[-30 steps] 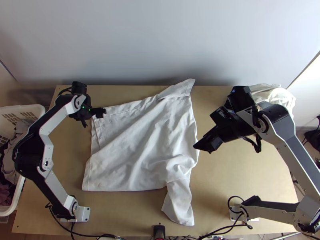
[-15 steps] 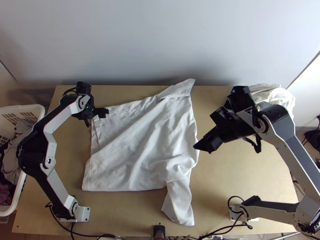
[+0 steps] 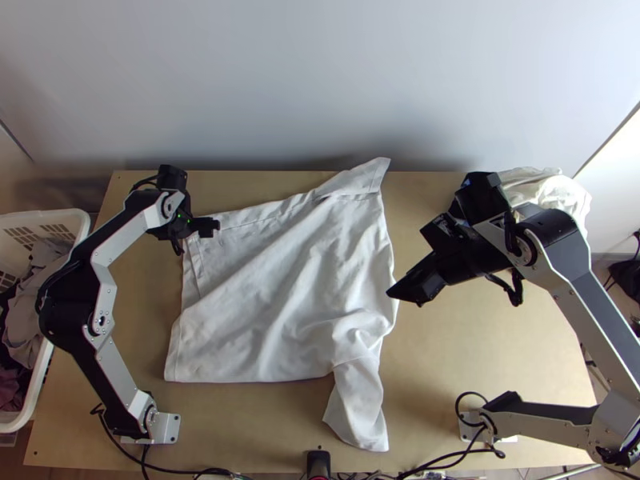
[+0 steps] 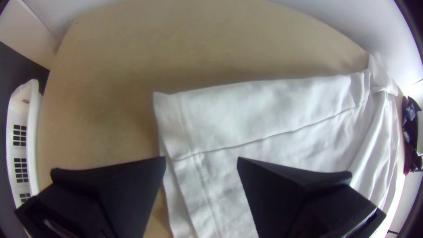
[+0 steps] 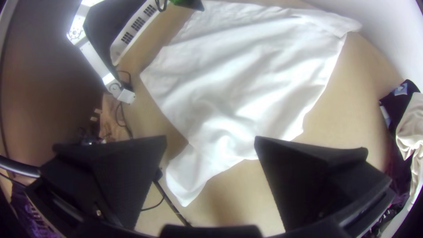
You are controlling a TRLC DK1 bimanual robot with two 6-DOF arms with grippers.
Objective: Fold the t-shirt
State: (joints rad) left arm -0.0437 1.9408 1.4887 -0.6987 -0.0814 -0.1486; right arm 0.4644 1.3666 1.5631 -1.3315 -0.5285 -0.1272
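Note:
A white t-shirt [image 3: 280, 280] lies spread with wrinkles mid-table; a narrow part bunches and trails toward the near edge, and its far right corner is folded over. At its far left corner stands my left gripper [image 3: 194, 239], open. In the left wrist view the open left gripper [image 4: 201, 159] has the shirt's hemmed corner [image 4: 211, 119] between and beyond its fingers, not gripped. My right gripper [image 3: 406, 296] is by the shirt's right edge, over bare table. The right wrist view shows the right gripper [image 5: 211, 140] open, holding nothing, with the shirt [image 5: 246, 75] beyond it.
A white basket [image 3: 80, 232] with clothes stands off the table's left side. A pale cloth heap [image 3: 552, 188] lies at the far right, behind the right arm. Cables [image 3: 448, 464] run along the near edge. Bare table [image 3: 480, 344] shows right of the shirt.
My left gripper has shifted slightly to the right in the top view, at the shirt's far left corner. The right arm and the shirt have kept still.

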